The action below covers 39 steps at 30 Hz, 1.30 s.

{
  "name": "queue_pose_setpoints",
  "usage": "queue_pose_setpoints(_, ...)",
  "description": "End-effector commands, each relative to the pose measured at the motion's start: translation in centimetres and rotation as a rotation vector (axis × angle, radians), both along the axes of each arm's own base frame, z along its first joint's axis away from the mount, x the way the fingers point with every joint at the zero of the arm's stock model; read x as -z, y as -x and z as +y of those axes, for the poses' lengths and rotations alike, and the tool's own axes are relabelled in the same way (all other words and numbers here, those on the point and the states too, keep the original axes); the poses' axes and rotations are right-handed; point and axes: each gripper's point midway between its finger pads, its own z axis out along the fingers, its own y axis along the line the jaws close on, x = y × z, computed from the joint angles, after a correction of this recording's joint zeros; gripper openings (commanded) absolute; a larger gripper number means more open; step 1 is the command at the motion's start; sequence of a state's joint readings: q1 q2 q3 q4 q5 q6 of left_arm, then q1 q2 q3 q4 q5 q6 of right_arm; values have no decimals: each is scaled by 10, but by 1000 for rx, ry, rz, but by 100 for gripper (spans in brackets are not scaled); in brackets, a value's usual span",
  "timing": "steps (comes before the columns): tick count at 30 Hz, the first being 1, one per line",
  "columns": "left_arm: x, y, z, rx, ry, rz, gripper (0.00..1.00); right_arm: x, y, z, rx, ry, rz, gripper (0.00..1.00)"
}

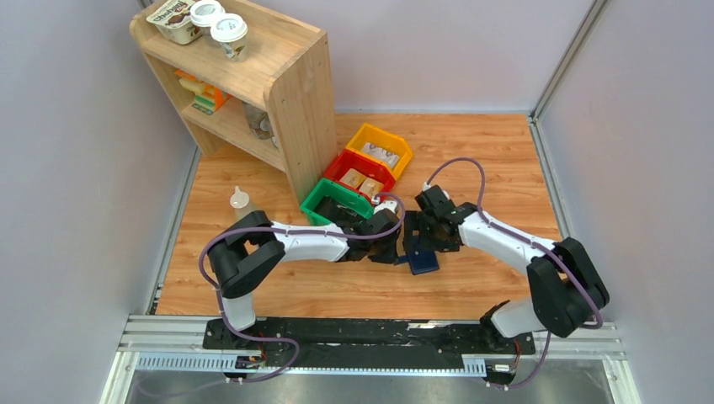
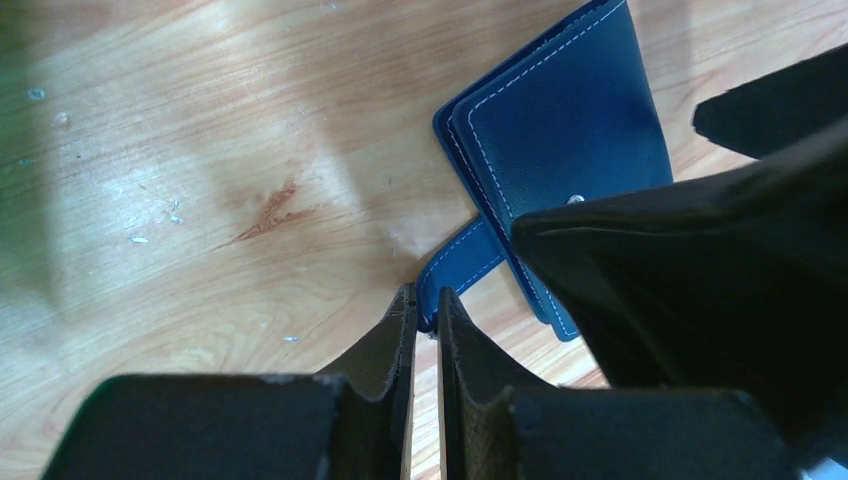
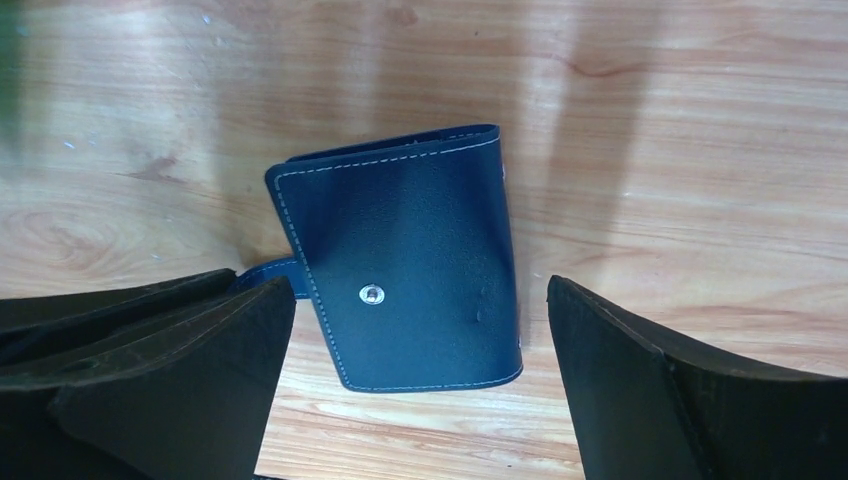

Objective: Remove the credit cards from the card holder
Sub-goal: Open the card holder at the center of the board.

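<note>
Top external view is showing the card holder (image 1: 423, 262) lying folded shut on the wooden table (image 1: 505, 286), with the left gripper (image 1: 394, 251) reaching in at the holder's left edge and the right gripper (image 1: 425, 240) hanging just above it. No credit cards are showing, so they are probably sitting inside the fold. What is worrying me here is that nothing is pinning the holder down. A pull on its strap could be dragging the whole wallet across the wood instead of opening it, or the thin strap could be slipping free. Left wrist view is showing the left gripper (image 2: 425, 303) almost closed, its tips pinching only the very end of the strap tab (image 2: 462, 265), which is sticking out from the card holder (image 2: 570, 120). One dark finger of the right gripper is looming close over the holder's cover. Right wrist view is showing the right gripper (image 3: 415, 300) spread wide, one finger standing on each side of the card holder (image 3: 420, 220). Neither finger is touching it, and the snap stud (image 3: 371, 293) is lying bare on the cover.
</note>
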State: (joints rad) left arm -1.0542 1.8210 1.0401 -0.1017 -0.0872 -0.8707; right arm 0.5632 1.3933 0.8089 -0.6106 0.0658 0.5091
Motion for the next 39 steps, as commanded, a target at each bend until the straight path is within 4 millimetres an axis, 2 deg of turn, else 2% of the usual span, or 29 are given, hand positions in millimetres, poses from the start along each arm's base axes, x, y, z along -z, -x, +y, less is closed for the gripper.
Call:
queue_pose_setpoints(1,-18,3,-1,45,28,-38,7,7,-11,9,-8,27,-11,100)
queue_pose_setpoints(6,-26,4,0,107,17,-64,6,15,-5,18,-41,58,19,100)
queue_pose_setpoints(8,-27,6,4,127,5,-60,1,15,-8,6,-9,124,13,100)
queue_pose_setpoints(10,-28,6,9,143,-12,-67,0,10,-7,0,8,144,7,100)
queue_pose_setpoints(18,-32,4,37,192,-78,-98,0,-10,-3,-14,83,80,3,100)
queue_pose_setpoints(29,-50,3,54,263,-82,-155,0,-5,12,-47,268,6,37,96)
queue_pose_setpoints(32,-69,5,50,296,-42,-174,0,1,22,-60,344,-7,52,96)
queue_pose_setpoints(35,-89,5,37,334,14,-199,0,3,27,-62,350,-26,45,97)
queue_pose_setpoints(37,-110,3,17,368,81,-206,0,1,27,-62,352,-36,33,97)
queue_pose_setpoints(38,-111,9,7,396,113,-172,0,-3,26,-63,358,-37,15,98)
queue_pose_setpoints(39,-125,6,-4,401,152,-179,0,-7,25,-65,370,-41,-7,99)
